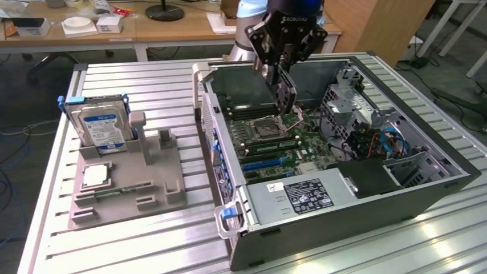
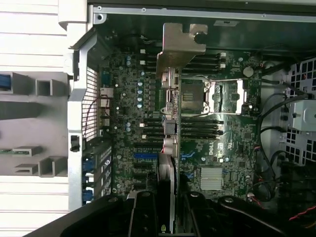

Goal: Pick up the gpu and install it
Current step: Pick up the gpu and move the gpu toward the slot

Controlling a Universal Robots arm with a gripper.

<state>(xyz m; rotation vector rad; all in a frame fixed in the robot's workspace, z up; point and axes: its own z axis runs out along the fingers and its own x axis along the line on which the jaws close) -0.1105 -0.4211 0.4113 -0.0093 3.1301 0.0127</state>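
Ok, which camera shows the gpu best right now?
The exterior view: the gpu hangs from the end effector over the open computer case, its dark face visible. The wrist view shows it edge-on, a thin slab with its metal bracket, above the motherboard.

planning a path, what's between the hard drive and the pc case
Two grey posts of the holder stand between the drive and the case, in the exterior view.

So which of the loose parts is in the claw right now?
The gpu, a thin dark card held edge-on over the motherboard; the hard drive, square chip and memory stick sit in the grey holder.
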